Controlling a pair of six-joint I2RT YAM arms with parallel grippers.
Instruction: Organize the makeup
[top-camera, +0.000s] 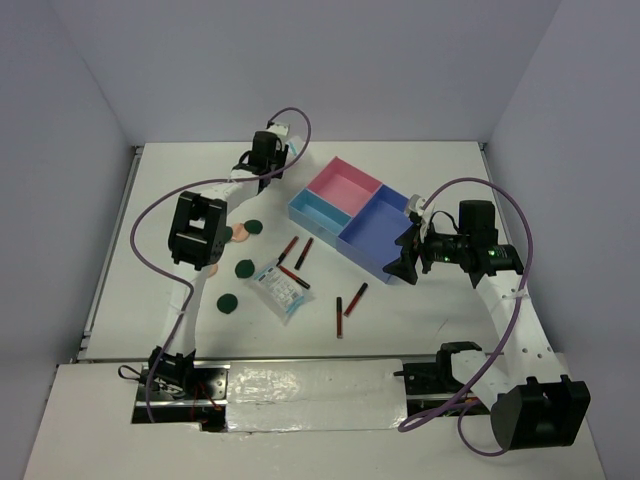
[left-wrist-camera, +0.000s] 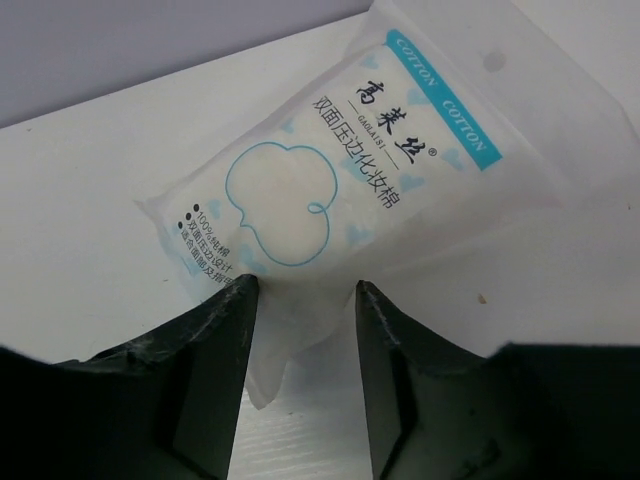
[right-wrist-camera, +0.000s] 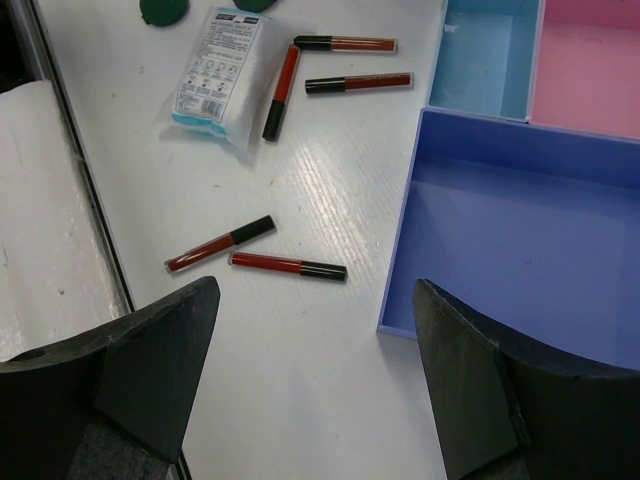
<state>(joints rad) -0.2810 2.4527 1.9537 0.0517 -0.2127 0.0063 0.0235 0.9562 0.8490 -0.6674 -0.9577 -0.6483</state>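
White cotton-pad packet (left-wrist-camera: 330, 190) lies beyond the blue tray's (top-camera: 372, 228) left end, its edge inside the left gripper (left-wrist-camera: 305, 300) — pinched or not, I cannot tell. The right gripper (right-wrist-camera: 315, 300) gapes empty at the tray's near corner. Pickup seems underway — next likely calls for clamping, lifting and carrying to a compartment.

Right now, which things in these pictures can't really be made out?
- Left wrist view: whether the left gripper pinches the cotton packet; its end lies between the jaws.
- Top view: a peach disc, half hidden by the left arm.
- Right wrist view: green discs cut by the top edge; the other packet has print too small to read.
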